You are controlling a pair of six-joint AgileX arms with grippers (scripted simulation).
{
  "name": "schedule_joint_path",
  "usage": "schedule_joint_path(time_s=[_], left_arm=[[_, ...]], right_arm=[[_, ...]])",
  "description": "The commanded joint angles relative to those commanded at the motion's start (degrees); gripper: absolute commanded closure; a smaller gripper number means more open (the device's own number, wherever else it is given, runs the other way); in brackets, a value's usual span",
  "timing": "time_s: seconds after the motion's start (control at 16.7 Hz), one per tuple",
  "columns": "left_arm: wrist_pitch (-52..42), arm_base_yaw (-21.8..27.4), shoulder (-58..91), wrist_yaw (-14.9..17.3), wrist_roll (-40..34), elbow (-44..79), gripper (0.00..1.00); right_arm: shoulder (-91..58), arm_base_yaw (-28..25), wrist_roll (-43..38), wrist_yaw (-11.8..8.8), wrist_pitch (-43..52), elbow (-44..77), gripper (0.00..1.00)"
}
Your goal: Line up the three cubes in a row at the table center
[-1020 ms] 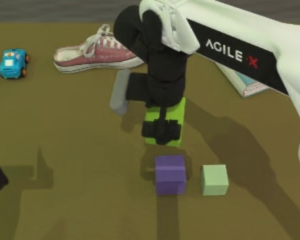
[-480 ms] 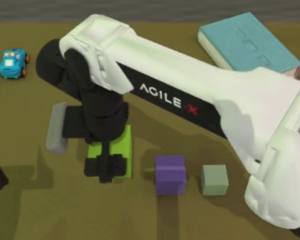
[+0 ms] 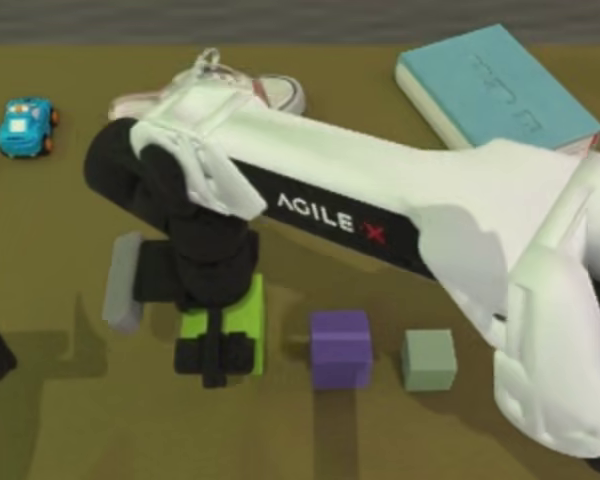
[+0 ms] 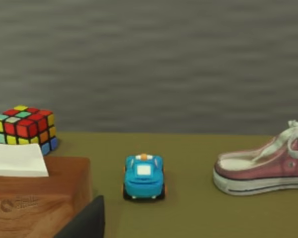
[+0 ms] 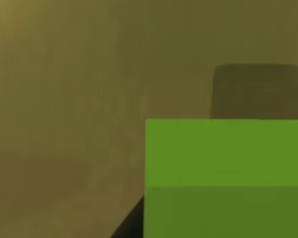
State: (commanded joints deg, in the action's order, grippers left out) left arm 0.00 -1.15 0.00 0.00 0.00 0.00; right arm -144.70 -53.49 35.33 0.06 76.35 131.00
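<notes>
Top view shows the big olive table (image 3: 60, 420), with my right arm reaching across it from the right. Largest of the three cubes, the lime cube (image 3: 242, 315) sits in the right gripper (image 3: 216, 355), which is closed on it, just left of the purple cube (image 3: 340, 347). Smallest of the three, the mint cube (image 3: 427, 359) lies right of the purple one. My left arm stays parked at the left edge.

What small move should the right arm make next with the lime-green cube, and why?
Probably ease it down and release. The right gripper holds the lime-green cube left of the purple cube and mint-green cube, roughly in their row, apparently just above the table.
</notes>
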Motion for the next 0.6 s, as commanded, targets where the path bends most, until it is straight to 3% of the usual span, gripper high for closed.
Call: schedule_joint_path(time_s=[0.24, 0.48, 0.6], left_arm=[[0.00, 0.00, 0.00, 0.00, 0.00, 0.00, 0.00], [0.00, 0.00, 0.00, 0.00, 0.00, 0.00, 0.00], [0.00, 0.00, 0.00, 0.00, 0.00, 0.00, 0.00]], right_arm=[[0.24, -0.31, 0.13, 0.06, -7.26, -7.51, 1.00], [0.20, -0.36, 0.16, 0.06, -7.62, -7.87, 1.00], [0.20, -0.36, 0.16, 0.06, -7.62, -7.87, 0.85]])
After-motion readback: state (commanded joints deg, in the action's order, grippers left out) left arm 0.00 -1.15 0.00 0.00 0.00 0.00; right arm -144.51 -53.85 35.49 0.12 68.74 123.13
